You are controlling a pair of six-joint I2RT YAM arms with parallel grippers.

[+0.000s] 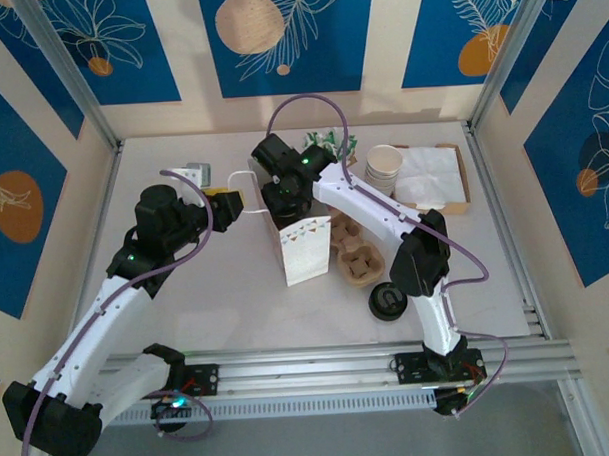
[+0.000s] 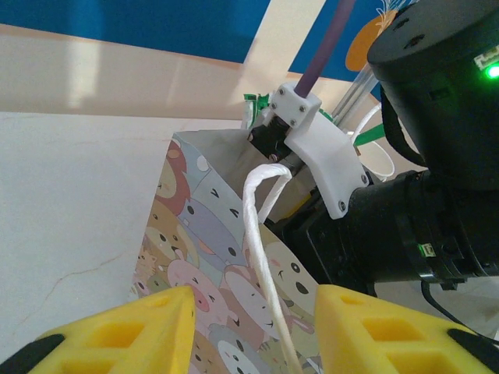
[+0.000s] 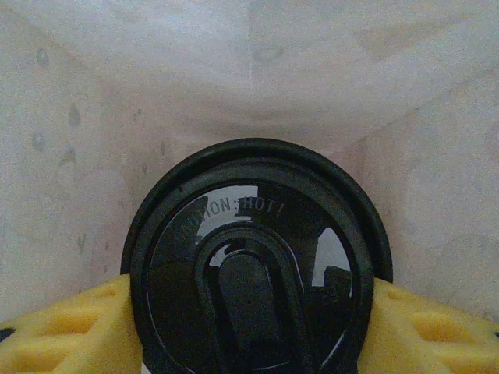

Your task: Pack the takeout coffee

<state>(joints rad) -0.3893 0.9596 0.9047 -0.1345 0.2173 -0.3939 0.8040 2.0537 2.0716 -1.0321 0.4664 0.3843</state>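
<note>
My right gripper [image 3: 249,331] is clenched on the takeout coffee [image 3: 253,226], its fingers flanking the black lid, inside the paper bag [image 1: 307,250] mid-table. I judge the cup light, crushable and spill-prone, best held gently below the rim. My left gripper [image 2: 253,331] is spread around the bag's handle [image 2: 261,234].

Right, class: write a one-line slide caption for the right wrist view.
Right hand holds the lidded takeout coffee between yellow fingers inside the paper bag.

White table [image 1: 222,306] between cream walls [image 1: 188,52] with blue leaf-patterned panels [image 1: 314,58], aluminium posts [image 1: 69,74].
</note>
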